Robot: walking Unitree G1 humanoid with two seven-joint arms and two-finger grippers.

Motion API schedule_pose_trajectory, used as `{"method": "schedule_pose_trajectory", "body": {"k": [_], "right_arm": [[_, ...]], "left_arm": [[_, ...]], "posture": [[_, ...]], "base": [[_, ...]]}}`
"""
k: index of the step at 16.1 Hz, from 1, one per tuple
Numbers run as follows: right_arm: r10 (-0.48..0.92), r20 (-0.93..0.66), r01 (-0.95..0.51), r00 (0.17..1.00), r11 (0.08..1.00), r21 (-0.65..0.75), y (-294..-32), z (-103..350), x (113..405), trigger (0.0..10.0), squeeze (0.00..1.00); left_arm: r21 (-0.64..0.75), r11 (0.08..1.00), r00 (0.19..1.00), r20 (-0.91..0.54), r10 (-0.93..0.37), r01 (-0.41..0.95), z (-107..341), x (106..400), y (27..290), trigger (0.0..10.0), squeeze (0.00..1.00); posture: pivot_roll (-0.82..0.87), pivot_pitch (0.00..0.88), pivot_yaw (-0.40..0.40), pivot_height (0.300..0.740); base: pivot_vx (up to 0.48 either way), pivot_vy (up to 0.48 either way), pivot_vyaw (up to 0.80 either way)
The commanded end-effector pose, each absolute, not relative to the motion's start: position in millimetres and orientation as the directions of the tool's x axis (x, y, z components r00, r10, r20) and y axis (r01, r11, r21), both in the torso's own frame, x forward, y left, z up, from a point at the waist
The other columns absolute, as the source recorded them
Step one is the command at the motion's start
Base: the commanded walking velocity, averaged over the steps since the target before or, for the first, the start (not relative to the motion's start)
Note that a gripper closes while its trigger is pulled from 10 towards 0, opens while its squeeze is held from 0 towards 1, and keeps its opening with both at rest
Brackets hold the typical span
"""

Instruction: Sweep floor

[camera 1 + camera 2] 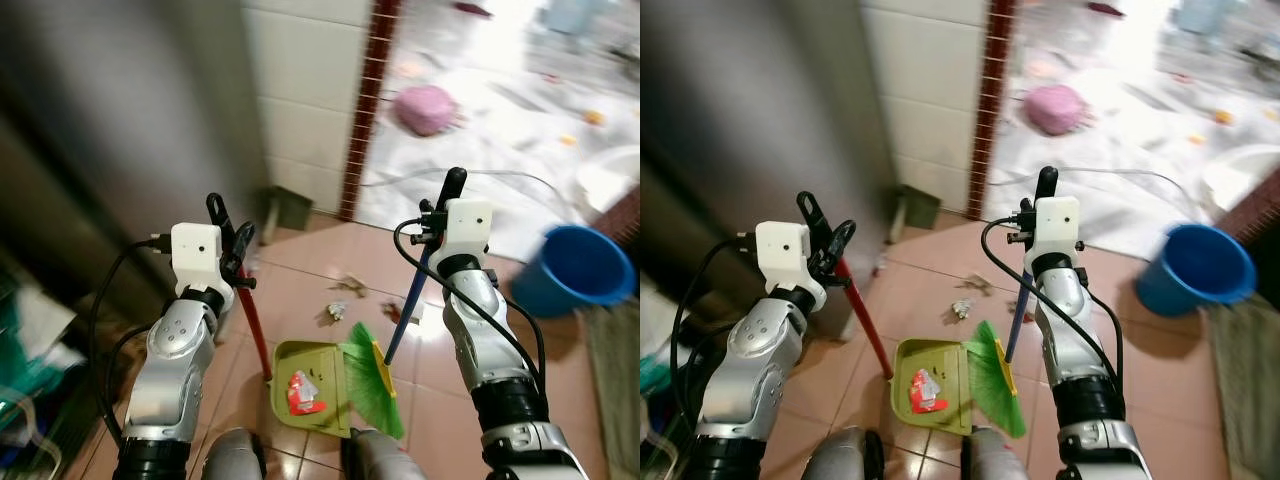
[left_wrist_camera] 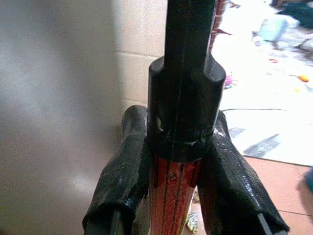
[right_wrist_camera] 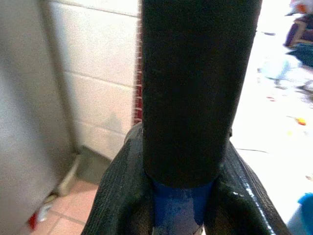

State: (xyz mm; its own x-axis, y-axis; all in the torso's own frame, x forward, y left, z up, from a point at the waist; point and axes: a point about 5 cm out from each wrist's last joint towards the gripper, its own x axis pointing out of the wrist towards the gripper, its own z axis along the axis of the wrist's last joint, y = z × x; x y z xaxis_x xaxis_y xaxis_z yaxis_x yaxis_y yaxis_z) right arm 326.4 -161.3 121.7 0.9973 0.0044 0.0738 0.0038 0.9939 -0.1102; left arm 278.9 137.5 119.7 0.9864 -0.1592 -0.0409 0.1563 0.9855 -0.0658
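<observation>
Both pairs of black fingers are clamped on handles: the left gripper (image 1: pixel 232 240) pinches the red handle of the dustpan (image 1: pixel 312 388), and the right gripper (image 1: pixel 443 205) is closed around the blue shaft of the broom (image 1: pixel 372 381). In the wrist views each handle's dark cap blocks most of the sight, so the fingertips are cut off and blurred.

The green dustpan sits on the pink tiled floor (image 1: pixel 300 300) just ahead of the robot, with a red and white wrapper (image 1: pixel 303 392) lying inside it. The broom's green bristles press against the dustpan's right edge. Beyond the dustpan, scraps of litter (image 1: pixel 340 300) lie loose on the tiles; what they are is too small to tell. Further right of the dustpan stands a blue bucket (image 1: pixel 585 268). Past it, behind a dark red door frame (image 1: pixel 365 100), a brightly lit, blurred room holds a pink object (image 1: pixel 425 108). Left of the dustpan rises a grey wall (image 1: pixel 130 110).
</observation>
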Motion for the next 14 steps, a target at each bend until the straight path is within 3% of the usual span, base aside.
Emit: {"method": "schedule_pose_trajectory", "body": {"k": [1,14], "right_arm": [[-0.012,0.092,0.024,0.996,0.991,-0.135,-166.7,125.9,329.3,10.0,0.00],[-0.043,0.088,0.055,0.995,0.988,-0.142,-176.5,122.6,329.9,10.0,0.00]], "left_arm": [[-0.084,0.980,0.983,0.016,-0.182,0.183,132.4,281.3,131.7,10.0,0.00],[-0.100,0.977,0.983,0.017,-0.185,0.186,132.8,282.6,126.4,10.0,0.00]], "posture": [[-0.03,0.086,-0.001,0.740],[-0.04,0.070,-0.007,0.740]], "base": [[0.000,0.000,-0.80],[0.000,-0.246,-0.80]]}}
